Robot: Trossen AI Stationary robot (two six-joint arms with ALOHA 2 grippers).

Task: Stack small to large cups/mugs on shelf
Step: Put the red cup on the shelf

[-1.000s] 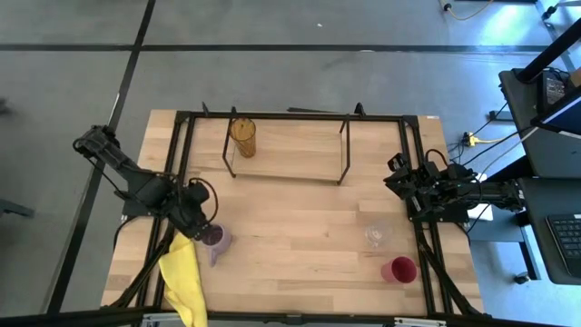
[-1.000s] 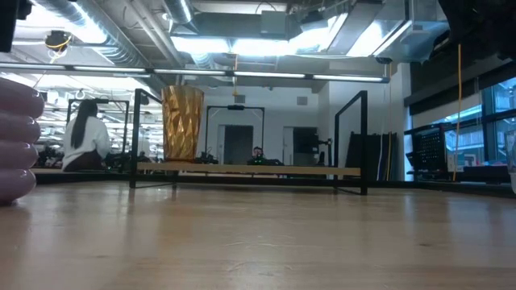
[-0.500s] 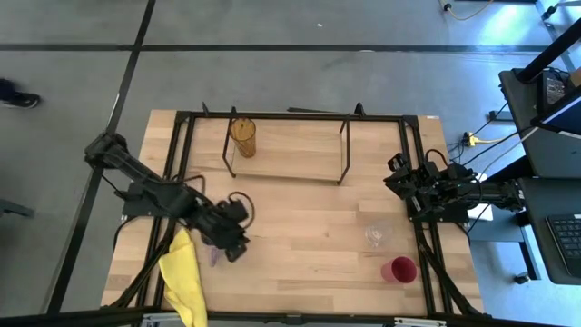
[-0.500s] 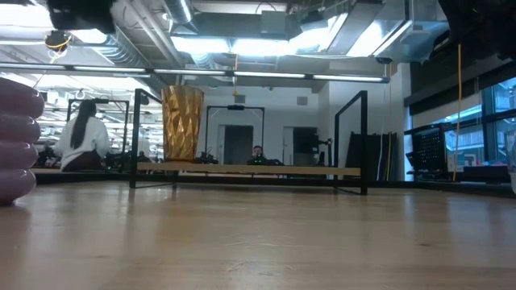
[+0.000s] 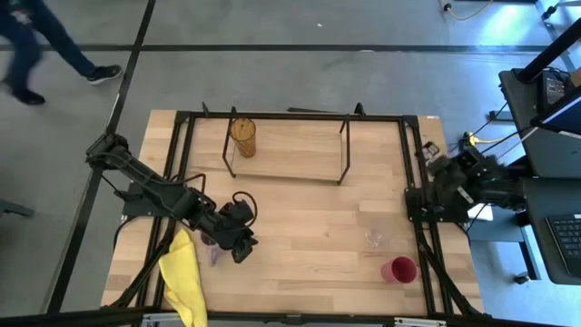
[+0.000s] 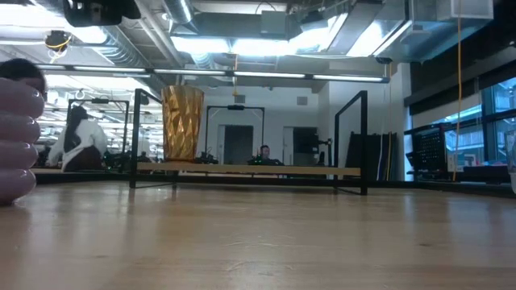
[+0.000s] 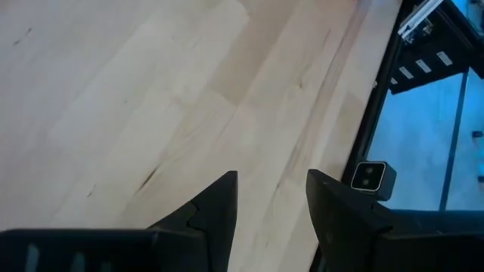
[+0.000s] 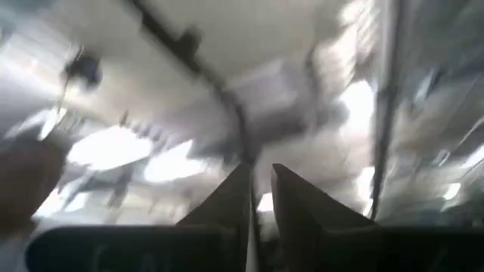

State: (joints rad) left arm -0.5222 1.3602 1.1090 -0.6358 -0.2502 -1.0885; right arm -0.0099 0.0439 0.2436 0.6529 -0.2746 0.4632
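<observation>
The amber tumbler (image 5: 242, 136) stands upright on the left end of the shelf's wooden board (image 5: 295, 150); the low view shows the tumbler (image 6: 182, 122) too. The purple mug (image 5: 211, 248) sits on the table, mostly hidden under my left arm, and fills the low view's left edge (image 6: 14, 141). My left gripper (image 7: 271, 193) is open over bare wood just right of the mug. The clear glass (image 5: 375, 238) and the red cup (image 5: 399, 270) stand near the table's right edge. My right gripper (image 8: 261, 177) is slightly open, raised at the right edge and pointing at the ceiling.
A yellow cloth (image 5: 182, 277) lies at the near left, beside the mug. A black frame (image 5: 413, 195) runs around the table. Bare wood lies between the shelf and the cups. A person (image 5: 36, 41) walks on the floor beyond the far left corner.
My left arm has swung from above the mug toward the table's right and near edge, and now covers most of the mug. My right arm has drawn back toward the right edge and tipped upward. The mug has stayed in place.
</observation>
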